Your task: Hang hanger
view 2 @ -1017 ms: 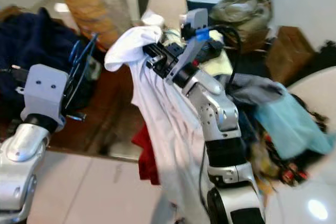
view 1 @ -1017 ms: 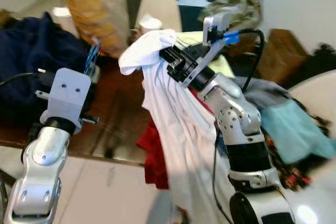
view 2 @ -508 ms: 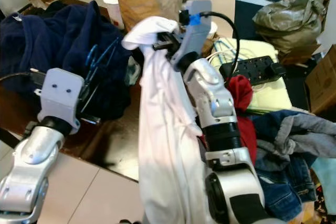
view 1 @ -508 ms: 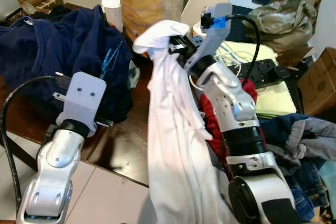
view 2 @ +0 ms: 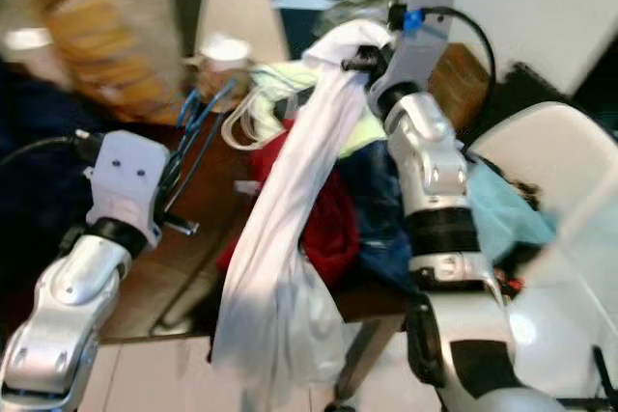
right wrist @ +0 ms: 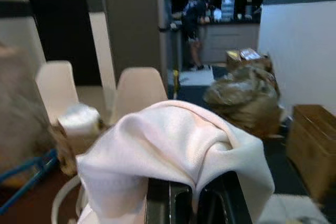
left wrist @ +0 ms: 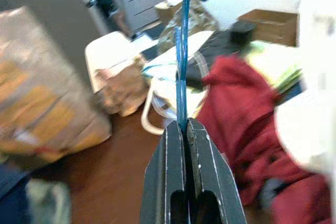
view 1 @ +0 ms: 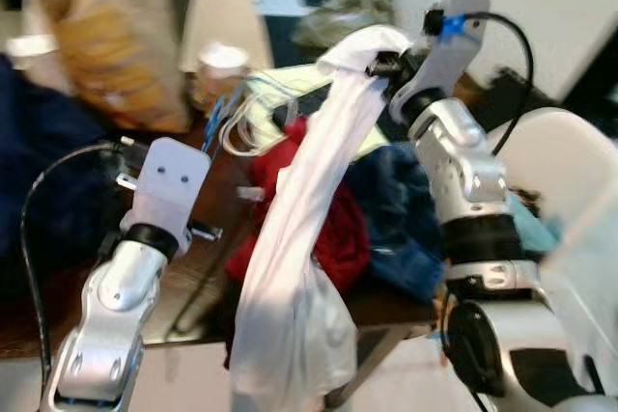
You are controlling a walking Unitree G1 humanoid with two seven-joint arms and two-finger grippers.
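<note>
1. Fingers of my left gripper are pressed together on the thin blue hanger, which runs straight up out of their tips.
2. Seen from my head, that left gripper is raised over the near edge of the table, and the hanger rises from it at a slant toward the paper cup.
3. My right gripper is clamped on a white shirt; the cloth folds over both fingers and bunches above them.
4. From my head, the right gripper is held high, above the right end of the table, and the shirt hangs from it in one long twisted drop past the table edge.
5. The hanger and the shirt are apart, the hanger to the left of the hanging cloth.
6. Behind the shirt a red garment lies heaped on the table, with dark blue cloth just to its right.
7. White loops of cord or strap lie near the cup, by a pale yellow sheet.
8. A brown paper bag stands at the far left of the table, blurred.
9. Pale chairs stand beyond the table.
10. A person stands at a counter far back in the room, too small to tell more.
</note>
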